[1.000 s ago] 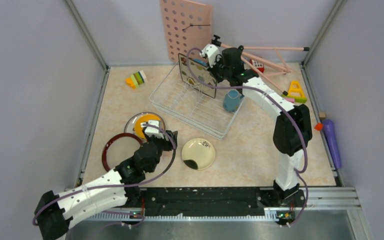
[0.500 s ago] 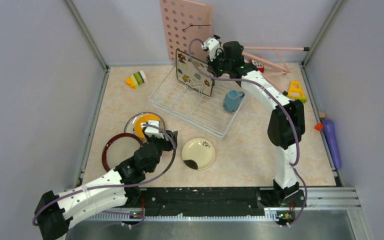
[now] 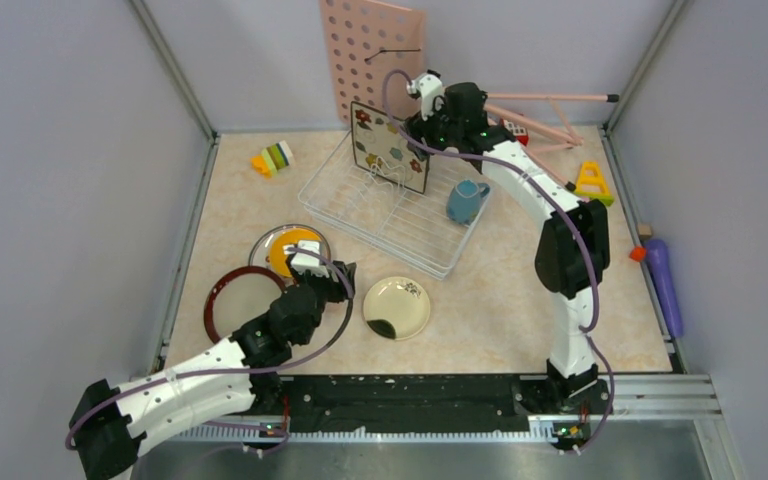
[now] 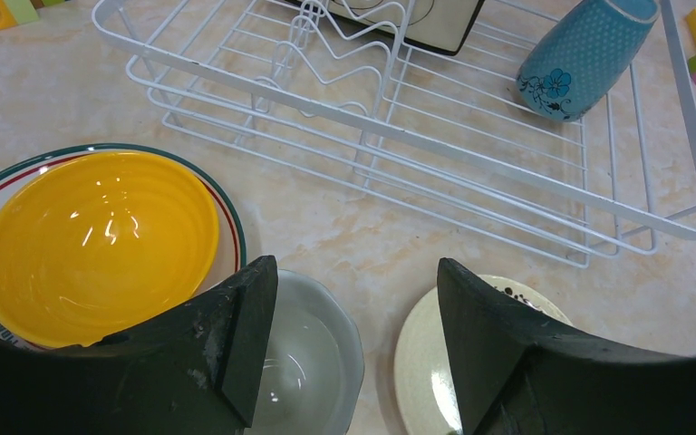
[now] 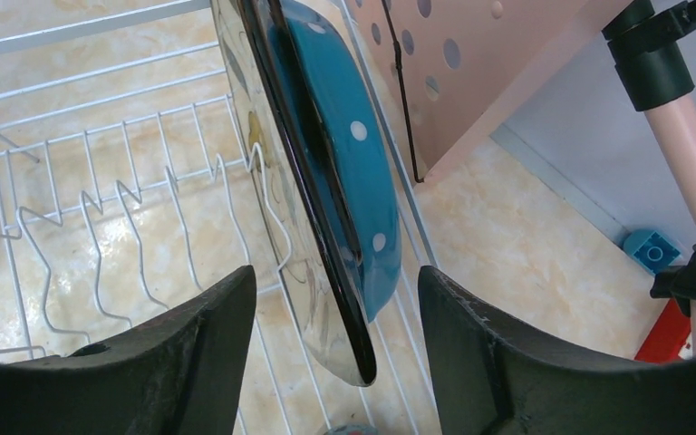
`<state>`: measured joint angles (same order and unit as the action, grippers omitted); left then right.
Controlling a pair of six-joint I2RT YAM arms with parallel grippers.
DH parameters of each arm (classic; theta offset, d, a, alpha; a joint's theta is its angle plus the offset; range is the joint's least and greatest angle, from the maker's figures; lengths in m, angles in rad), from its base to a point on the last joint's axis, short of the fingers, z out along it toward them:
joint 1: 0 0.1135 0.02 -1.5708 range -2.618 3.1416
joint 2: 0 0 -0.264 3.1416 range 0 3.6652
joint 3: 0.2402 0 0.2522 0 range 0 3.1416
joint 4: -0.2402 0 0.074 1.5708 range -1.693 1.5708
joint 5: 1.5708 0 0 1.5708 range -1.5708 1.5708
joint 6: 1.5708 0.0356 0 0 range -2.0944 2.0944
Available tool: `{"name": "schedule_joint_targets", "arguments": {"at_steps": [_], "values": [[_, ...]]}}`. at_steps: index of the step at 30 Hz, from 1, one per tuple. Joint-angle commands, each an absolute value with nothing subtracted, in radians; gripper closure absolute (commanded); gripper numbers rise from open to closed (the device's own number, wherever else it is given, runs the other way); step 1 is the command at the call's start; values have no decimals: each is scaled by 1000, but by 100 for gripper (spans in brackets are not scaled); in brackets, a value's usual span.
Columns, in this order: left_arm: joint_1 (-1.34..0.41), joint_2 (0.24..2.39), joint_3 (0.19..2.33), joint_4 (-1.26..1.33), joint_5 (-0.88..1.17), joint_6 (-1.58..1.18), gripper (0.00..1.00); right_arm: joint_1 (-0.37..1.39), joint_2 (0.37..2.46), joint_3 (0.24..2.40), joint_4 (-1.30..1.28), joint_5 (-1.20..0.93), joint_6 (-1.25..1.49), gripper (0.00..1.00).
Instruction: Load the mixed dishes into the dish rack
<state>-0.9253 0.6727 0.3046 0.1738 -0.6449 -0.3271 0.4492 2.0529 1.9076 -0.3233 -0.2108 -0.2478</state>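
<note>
The dish rack (image 3: 370,240) holds a square flowered plate (image 3: 390,145) standing on edge, a teal polka-dot plate (image 5: 349,172) right behind it, and a blue cup (image 3: 467,200). My right gripper (image 3: 415,112) is open. Its fingers straddle the top edges of both plates (image 5: 335,272) without touching them. My left gripper (image 3: 335,275) hangs open over the table (image 4: 353,272), above a small pale bowl (image 4: 313,362) and beside a cream plate with a black blotch (image 3: 397,307). An orange-yellow bowl (image 4: 91,245) sits on a rimmed plate (image 4: 228,217). A dark-red-rimmed plate (image 3: 235,300) lies beside it.
A pink pegboard (image 3: 370,55) leans on the back wall behind the rack. Pink rods (image 3: 540,115) and toy blocks (image 3: 592,182) lie at the back right, more blocks (image 3: 273,158) at the back left. A purple object (image 3: 663,285) lies along the right edge.
My right gripper carried the flowered plate back against the teal plate, then opened and let it go. The plate now stands in the rack. The left arm has not moved.
</note>
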Motion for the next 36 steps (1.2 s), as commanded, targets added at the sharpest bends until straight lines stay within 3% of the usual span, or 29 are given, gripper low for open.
{"name": "schedule_joint_targets", "arguments": {"at_steps": [1, 6, 18, 23, 28, 31, 36], "values": [[-922, 677, 323, 213, -652, -323, 30, 453, 1978, 1946, -300, -183, -201, 32], [-922, 685, 324, 213, -656, -325, 29, 453, 1886, 1877, -257, -59, -130, 24], [-916, 723, 365, 175, -604, -337, 27, 477, 1454, 1383, -207, 99, 265, 25], [-912, 693, 454, 17, -518, -434, 26, 486, 1201, 1128, -237, 14, 457, 25], [-899, 685, 594, -278, -561, -573, 13, 500, 1031, 952, -316, 25, 610, 23], [-882, 662, 658, -434, -563, -676, 10, 505, 971, 904, -436, 85, 758, 24], [-878, 578, 645, -436, -362, -644, 12, 511, 862, 742, -420, -44, 839, 25]]}}
